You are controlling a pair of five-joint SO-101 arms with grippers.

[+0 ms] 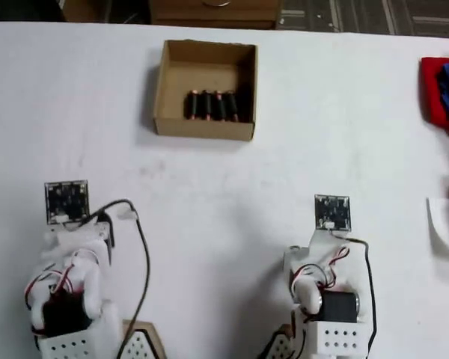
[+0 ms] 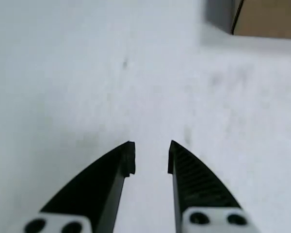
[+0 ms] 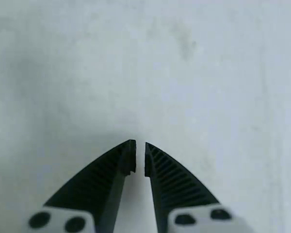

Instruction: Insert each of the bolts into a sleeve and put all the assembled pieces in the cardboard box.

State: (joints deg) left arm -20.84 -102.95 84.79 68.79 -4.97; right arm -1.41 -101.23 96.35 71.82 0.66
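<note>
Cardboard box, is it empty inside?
No, a row of dark assembled pieces lies side by side inside the cardboard box.

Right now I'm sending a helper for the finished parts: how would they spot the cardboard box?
On the table, look across from the two arms. The cardboard box sits there, brown and open, holding a row of dark assembled pieces, unlike the red cloth at the edge.

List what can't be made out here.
High view: dark, copper-banded cylinders in the brown cardboard box are too small to tell bolt from sleeve.
High view: red and blue cloth is cut off by the right edge.
Left wrist view: the box runs off the top edge, inside hidden.
</note>
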